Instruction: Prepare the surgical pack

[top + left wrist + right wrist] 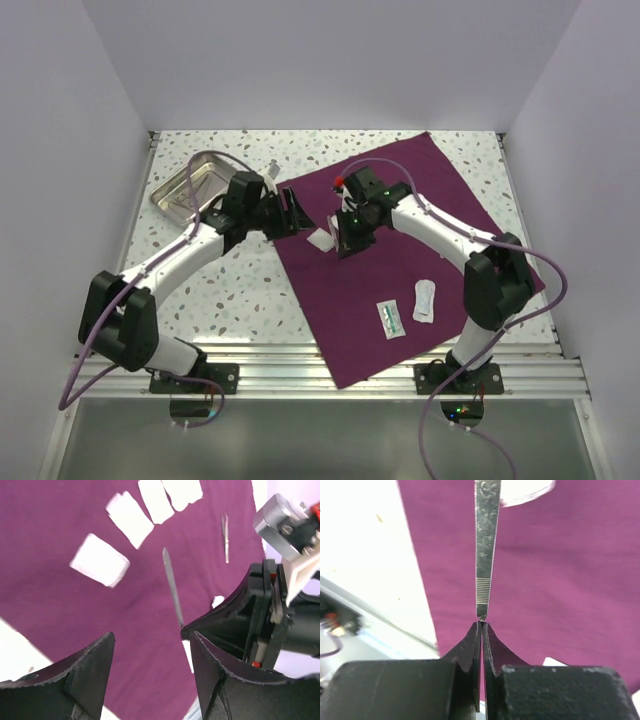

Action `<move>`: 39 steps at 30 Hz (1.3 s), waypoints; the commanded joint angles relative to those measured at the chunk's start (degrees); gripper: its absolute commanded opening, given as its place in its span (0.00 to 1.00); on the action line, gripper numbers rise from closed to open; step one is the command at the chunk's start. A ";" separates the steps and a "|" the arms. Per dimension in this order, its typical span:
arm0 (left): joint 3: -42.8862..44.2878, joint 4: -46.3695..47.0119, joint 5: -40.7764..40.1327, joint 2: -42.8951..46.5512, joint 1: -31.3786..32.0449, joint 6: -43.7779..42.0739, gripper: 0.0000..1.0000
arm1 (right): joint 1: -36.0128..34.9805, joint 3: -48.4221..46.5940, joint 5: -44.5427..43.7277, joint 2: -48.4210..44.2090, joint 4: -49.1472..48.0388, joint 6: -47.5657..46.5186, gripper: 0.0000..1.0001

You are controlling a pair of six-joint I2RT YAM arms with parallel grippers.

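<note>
While the right gripper [481,625] pinches the tip of the metal scalpel handle over the surgical pack [400,270], spread flat on the table [240,290], we're likely mid-layout of instruments; left gripper [150,640] hangs spread wide, empty; next we need the left gripper to take the handle, then the right to release.

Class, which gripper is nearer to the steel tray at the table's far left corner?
Left. The left gripper hangs just right of the steel tray, at the purple cloth's edge; the right gripper, holding the scalpel handle, is farther right, over that cloth.

Two packets [424,300] lie on the surgical pack [440,190], tray [178,190] to its left.
</note>
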State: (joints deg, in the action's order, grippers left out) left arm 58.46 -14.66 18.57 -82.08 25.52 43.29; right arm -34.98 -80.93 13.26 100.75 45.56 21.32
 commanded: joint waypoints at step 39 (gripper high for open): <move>44.71 -25.60 -28.73 -30.14 -11.19 -34.48 0.00 | 8.87 -11.56 -0.34 2.26 8.76 -3.30 0.68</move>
State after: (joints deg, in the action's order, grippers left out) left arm 95.77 -30.83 6.68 -110.21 16.01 23.75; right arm -29.87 -94.59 15.68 103.57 50.39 21.17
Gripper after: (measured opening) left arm 0.021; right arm 0.677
